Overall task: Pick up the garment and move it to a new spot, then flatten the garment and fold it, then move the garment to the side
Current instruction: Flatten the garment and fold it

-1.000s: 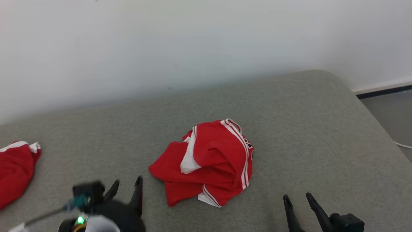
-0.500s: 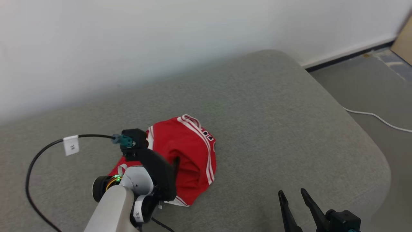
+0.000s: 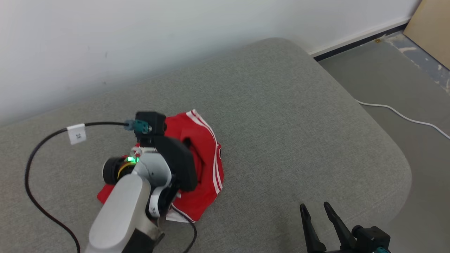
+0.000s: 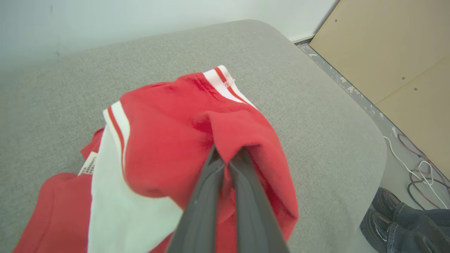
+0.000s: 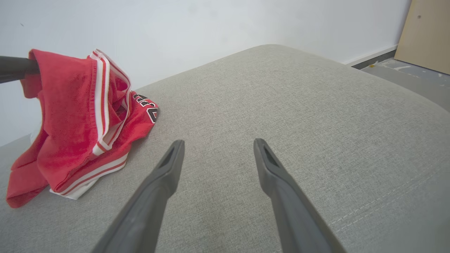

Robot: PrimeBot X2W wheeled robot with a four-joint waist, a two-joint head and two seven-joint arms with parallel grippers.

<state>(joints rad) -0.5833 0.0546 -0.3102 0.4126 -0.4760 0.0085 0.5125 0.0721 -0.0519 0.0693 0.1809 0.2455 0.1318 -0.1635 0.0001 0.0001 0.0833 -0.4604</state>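
There it goes: the left gripper (image 4: 227, 154) has clamped onto a fold of the crumpled red jersey with white stripes (image 4: 168, 133), which is now pulled up from the heap of a second ago. Its lower edge rests on the grey fabric cushion (image 3: 281, 105). The right gripper (image 5: 217, 147) hovers nearby, fingers spread and empty.

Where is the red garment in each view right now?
Head view: red garment lies left of centre on the grey cushion.
Left wrist view: garment in the middle of the picture, a fold pinched in the left gripper.
Right wrist view: garment at the far left, its top held up off the cushion.
Shared landmark: the tan board at the upper right of all three.
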